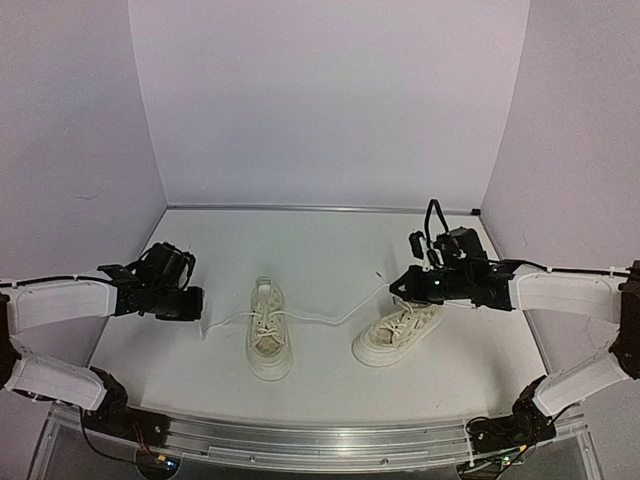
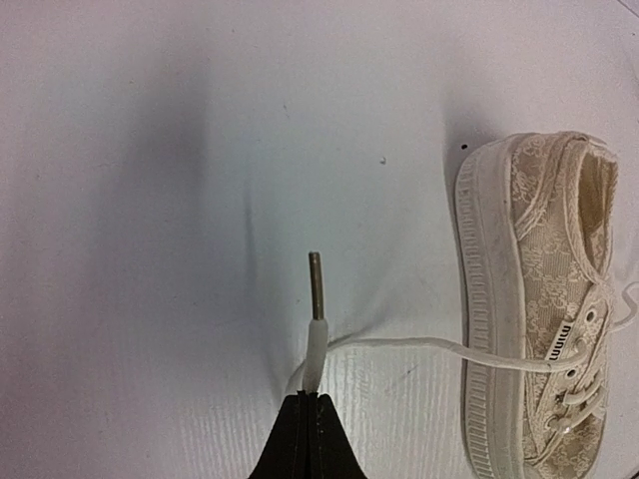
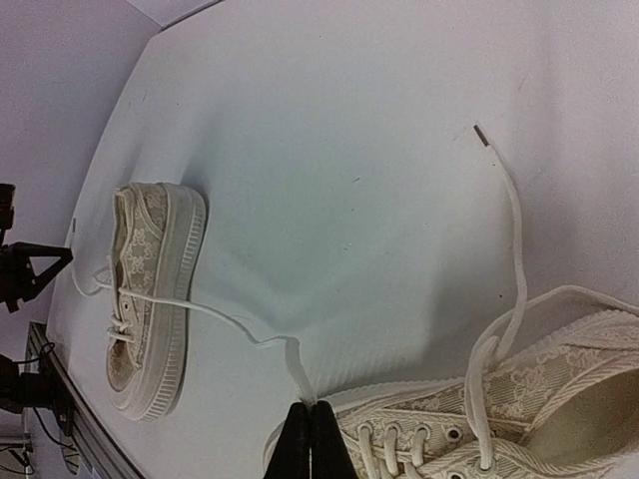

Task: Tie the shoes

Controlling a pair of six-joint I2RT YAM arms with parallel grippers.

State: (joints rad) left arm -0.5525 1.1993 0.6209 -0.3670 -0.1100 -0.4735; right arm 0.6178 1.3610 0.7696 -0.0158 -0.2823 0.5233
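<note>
Within left hand [image 2: 308,399], white lace [image 2: 419,346]

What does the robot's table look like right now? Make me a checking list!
Surface: white table, no spills seen.
Job's things: left shoe and right shoe, both untied; the right shoe's loose lace lies on the table.
Clutter: nothing seen.
Grippers: left gripper shut on the left shoe's first lace end; right gripper shut on its second lace end.
Cables: black cable loops over the right wrist.
Surroundings: pale purple walls on three sides.

Left shoe [image 2: 529,299] toe, apparently, past bottom edge
</note>
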